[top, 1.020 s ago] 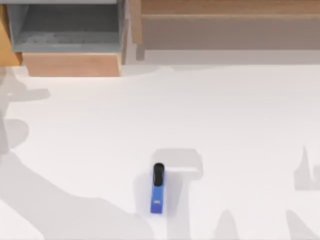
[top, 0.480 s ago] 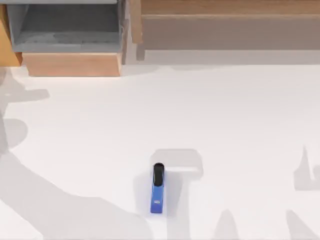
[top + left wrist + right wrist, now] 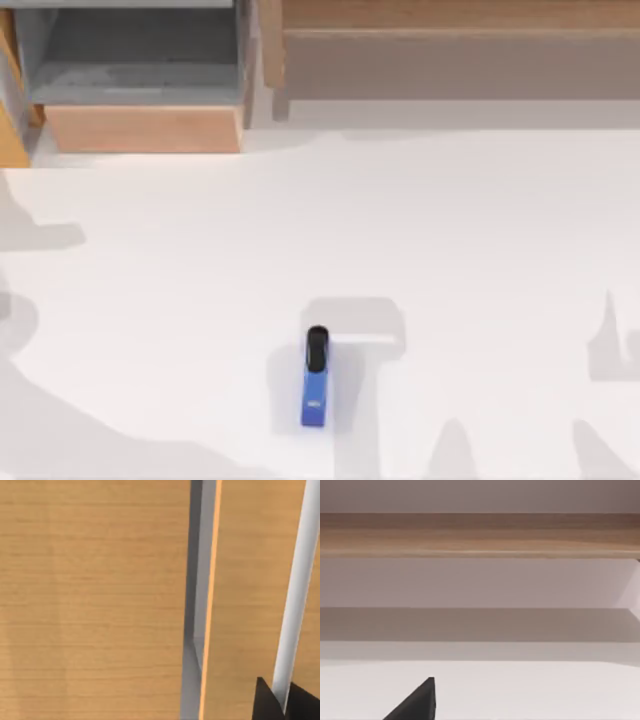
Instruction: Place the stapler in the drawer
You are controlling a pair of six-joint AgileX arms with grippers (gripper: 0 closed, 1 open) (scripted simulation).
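The stapler lies on the tabletop, well apart from the open drawer. It looks stiff, light and smooth; grip across its blue sides. I cannot tell either tool's opening.

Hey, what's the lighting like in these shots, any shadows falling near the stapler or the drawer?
Top view: even, soft light; broad grey shadows cross the white table, one boxy patch right beside the stapler, others along the left and lower edges. The drawer has a dim grey interior. Left wrist view: evenly lit wood grain, no glare. Right wrist view: a soft shadow band lies under the wooden cabinet.
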